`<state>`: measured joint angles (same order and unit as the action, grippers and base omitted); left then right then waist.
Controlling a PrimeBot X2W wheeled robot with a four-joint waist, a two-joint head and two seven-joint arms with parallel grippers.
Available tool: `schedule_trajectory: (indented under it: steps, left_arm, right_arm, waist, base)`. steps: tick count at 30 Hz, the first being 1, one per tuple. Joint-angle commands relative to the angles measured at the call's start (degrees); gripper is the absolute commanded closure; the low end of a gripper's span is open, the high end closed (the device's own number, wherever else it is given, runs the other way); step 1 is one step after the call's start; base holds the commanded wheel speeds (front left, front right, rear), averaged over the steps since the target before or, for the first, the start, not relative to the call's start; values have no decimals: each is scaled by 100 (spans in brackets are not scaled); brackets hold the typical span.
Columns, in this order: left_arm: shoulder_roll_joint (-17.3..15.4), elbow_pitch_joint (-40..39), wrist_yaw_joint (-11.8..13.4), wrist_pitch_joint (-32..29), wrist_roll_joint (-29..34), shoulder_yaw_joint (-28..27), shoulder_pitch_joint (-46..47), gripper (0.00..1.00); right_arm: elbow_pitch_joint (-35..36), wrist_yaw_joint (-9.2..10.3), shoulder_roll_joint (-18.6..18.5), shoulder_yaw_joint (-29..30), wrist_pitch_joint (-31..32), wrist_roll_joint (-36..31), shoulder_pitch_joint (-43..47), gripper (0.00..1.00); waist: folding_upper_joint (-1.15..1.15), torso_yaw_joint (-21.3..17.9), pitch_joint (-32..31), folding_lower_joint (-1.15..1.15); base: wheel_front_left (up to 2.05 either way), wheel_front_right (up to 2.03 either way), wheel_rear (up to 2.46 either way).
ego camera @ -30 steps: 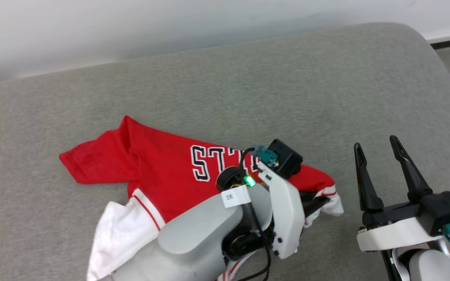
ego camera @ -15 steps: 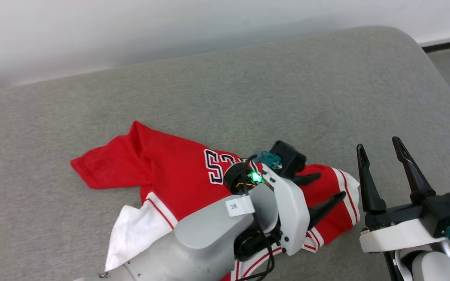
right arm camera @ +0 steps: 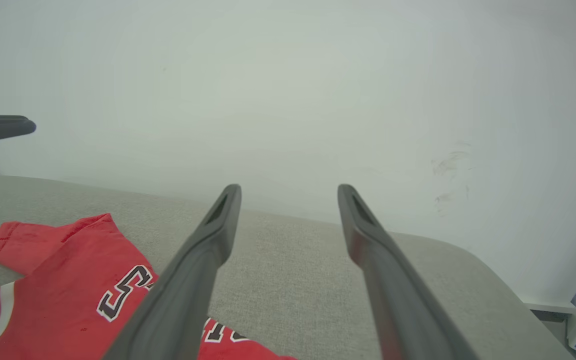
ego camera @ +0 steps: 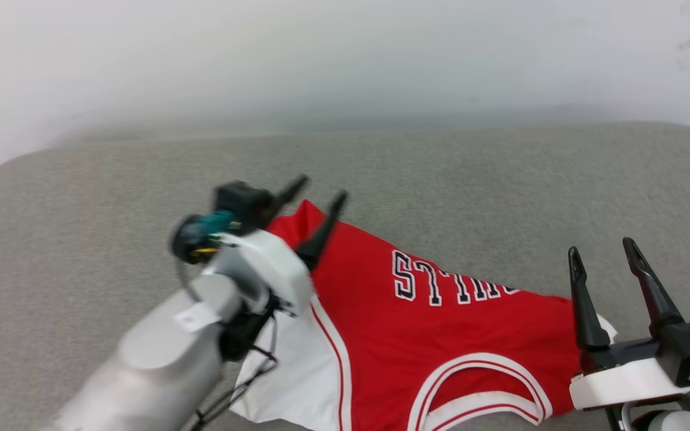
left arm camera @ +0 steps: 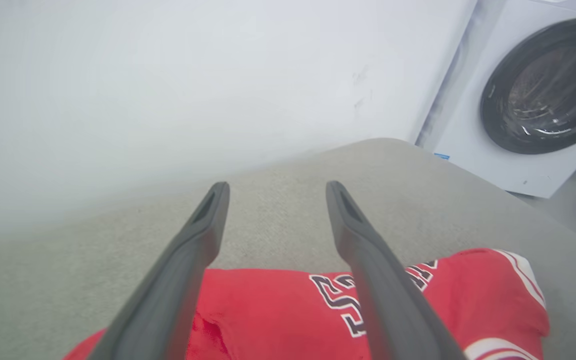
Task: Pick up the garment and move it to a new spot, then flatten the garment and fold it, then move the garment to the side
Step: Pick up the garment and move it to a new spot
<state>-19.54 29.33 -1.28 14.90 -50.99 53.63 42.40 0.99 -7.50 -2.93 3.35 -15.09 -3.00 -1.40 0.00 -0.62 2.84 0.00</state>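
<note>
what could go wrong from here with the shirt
1. The garment lies rumpled, its far corner creased below the open left jaws; closing there may pinch two layers and fold it crooked.
2. The loose cable under the left arm hangs over the white sleeve and might snag it.

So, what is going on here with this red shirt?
A two-armed robot is working on the red shirt, which lies partly spread on the grey padded surface, not yet folded. Its left claw is open over the shirt's far left corner; its right claw is open at the right edge. Neither grips the cloth.
</note>
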Motion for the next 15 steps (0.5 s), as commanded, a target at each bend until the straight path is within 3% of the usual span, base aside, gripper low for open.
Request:
schedule_trajectory:
  steps: [1,2,5,9,15]
  left_arm:
    - [-148,-309,130,36,241,-348,-318,0]
    - [-148,-309,130,36,241,-348,-318,0]
    - [-536,-1058,397,28,872,-1180,-1088,0]
    - [-736,-1961,600,29,1555,-2011,-2293,0]
    - [-419,-2851,705,30,2353,-2912,-3632,0]
  right_arm:
    - [30,2,7,25,-11,-17,79,0]
    - [30,2,7,25,-11,-17,79,0]
    - [74,2,9,30,-11,30,150,0]
    - [128,2,9,30,-12,71,218,0]
    - [179,2,9,81,-12,150,348,0]
  waist:
    - [0,221,-177,0]
    - [0,221,-177,0]
    - [0,285,-231,0]
    - [0,320,-280,0]
    - [0,375,-311,0]
  base:
    - [0,0,0]
    - [0,0,0]
    - [0,0,0]
    - [0,0,0]
    - [0,0,0]
